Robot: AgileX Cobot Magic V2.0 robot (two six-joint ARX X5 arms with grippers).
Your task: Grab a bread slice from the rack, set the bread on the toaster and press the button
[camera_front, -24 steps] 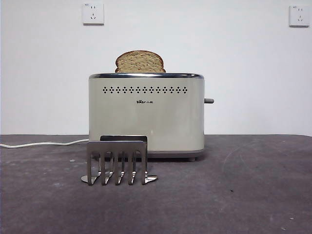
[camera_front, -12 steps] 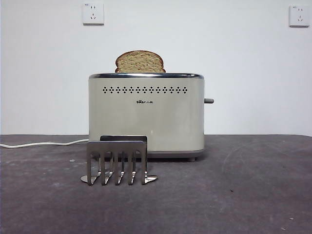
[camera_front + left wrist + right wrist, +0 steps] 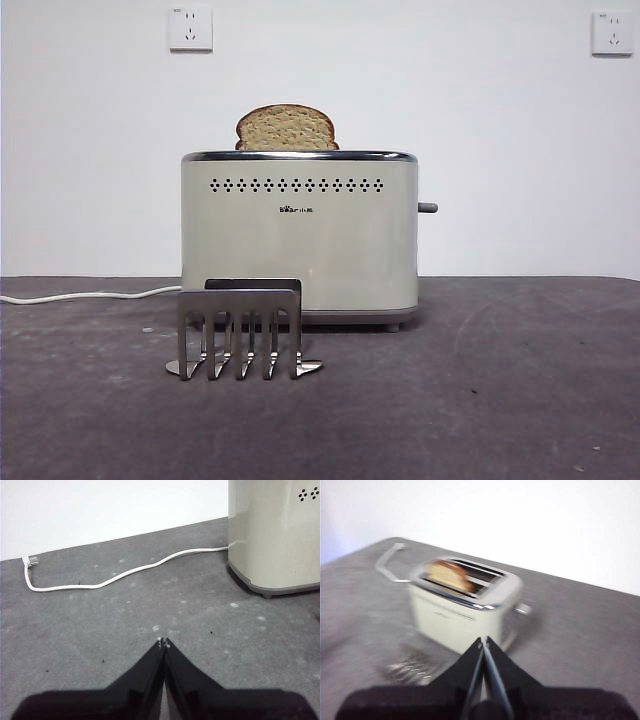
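Brown slice of bread [image 3: 287, 128] sits in the toaster [image 3: 300, 240] at frame centre; rack [image 3: 240, 332] empty. Both grippers' fingers pinched together, holding nothing. Next: right gripper [image 3: 484, 642] must reach the button [image 3: 428, 208] and press down.

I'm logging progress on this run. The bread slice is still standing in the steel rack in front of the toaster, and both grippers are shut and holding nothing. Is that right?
Not quite. The slice of bread already stands in the toaster; the rack in front holds nothing, as the front view shows. The left gripper and right gripper are indeed shut and holding nothing.
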